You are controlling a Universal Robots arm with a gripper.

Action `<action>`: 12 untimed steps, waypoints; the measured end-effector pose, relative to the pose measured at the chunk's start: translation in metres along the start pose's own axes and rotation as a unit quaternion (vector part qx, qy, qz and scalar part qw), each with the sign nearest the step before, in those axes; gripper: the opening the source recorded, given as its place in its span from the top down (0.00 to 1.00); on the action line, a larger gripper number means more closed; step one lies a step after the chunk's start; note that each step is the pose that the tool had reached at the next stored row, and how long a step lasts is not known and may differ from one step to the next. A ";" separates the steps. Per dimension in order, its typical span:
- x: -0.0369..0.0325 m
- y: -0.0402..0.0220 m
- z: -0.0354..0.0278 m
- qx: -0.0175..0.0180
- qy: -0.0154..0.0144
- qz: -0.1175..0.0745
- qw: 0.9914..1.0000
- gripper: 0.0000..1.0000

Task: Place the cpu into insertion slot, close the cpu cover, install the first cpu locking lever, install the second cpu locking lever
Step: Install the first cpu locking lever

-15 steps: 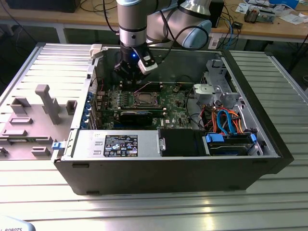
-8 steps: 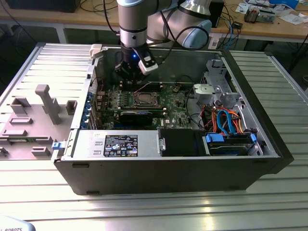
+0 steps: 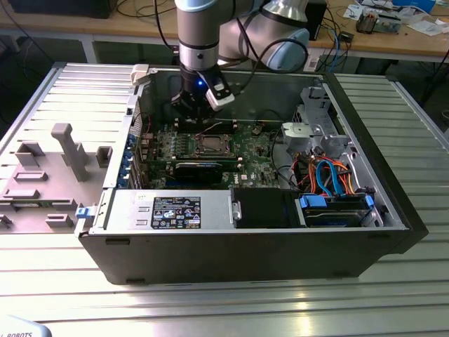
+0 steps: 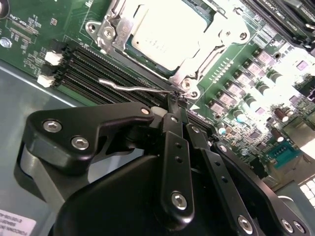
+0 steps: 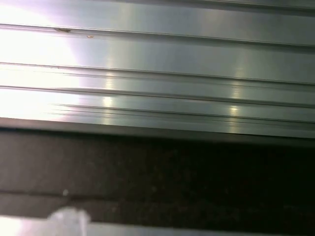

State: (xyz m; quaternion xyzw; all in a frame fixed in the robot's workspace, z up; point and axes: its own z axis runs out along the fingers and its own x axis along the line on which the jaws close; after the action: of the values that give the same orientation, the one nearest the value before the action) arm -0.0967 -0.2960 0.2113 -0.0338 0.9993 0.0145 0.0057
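The cpu (image 4: 165, 37) lies in the insertion slot (image 3: 210, 145) on the green circuit board (image 4: 39, 19) inside the open computer case. The silvery cpu cover (image 4: 115, 29) lies flat over it, and the cpu's top shows through its window. A thin metal locking lever (image 4: 133, 88) runs along the side of the socket nearest the memory slots, its curled end free. My gripper (image 4: 177, 98) is shut, with its black fingertips together on the lever's hinge end at a corner of the socket. In the exterior view the gripper (image 3: 199, 118) hangs just behind the socket.
Long black memory slots (image 4: 83, 69) run beside the socket. A power supply box (image 3: 172, 210) and a drive cage with orange and blue cables (image 3: 330, 175) crowd the case. Grey fixture blocks (image 3: 63, 147) stand on the ribbed metal table (image 5: 157, 59) outside.
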 end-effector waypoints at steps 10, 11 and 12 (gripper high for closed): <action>-0.0096 -0.0007 0.0032 0.000 0.000 0.000 1.000 0.89; -0.0109 -0.0008 0.0036 0.000 0.000 0.000 1.000 0.89; -0.0118 -0.0009 0.0039 0.000 0.000 0.000 1.000 0.89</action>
State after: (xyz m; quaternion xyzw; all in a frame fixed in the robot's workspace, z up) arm -0.0849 -0.2960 0.2075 -0.0339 0.9993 0.0145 0.0057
